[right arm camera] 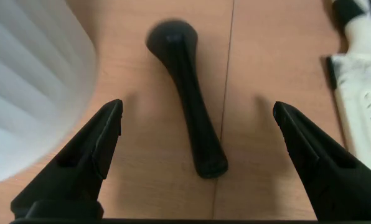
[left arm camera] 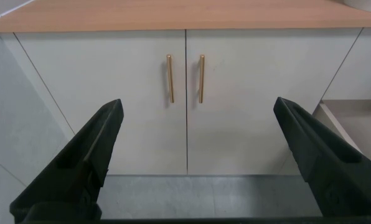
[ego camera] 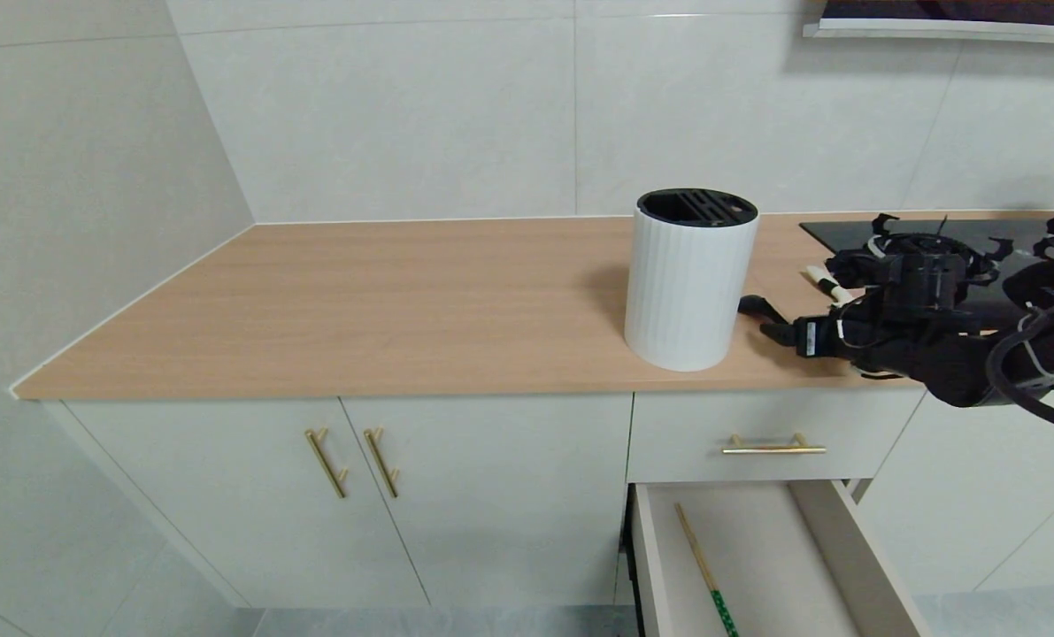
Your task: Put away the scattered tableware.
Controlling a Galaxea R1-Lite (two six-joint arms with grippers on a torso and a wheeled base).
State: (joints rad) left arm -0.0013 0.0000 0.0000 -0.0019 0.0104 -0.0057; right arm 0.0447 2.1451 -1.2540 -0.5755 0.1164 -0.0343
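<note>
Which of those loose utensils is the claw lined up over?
The black utensil beside the white holder: it lies between the open fingers of the right gripper; the white-handled one lies outside them.

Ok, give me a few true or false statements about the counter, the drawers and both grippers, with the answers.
1. The right gripper is open above a black handle lying on the counter. True.
2. The white holder lies tipped on its side. False: it stands upright on the counter.
3. The lower drawer is pulled open with a chopstick lying in it. True.
4. The left gripper is shut on a cabinet door handle. False: it is open and holds nothing, facing the cabinet doors from a distance.
</note>
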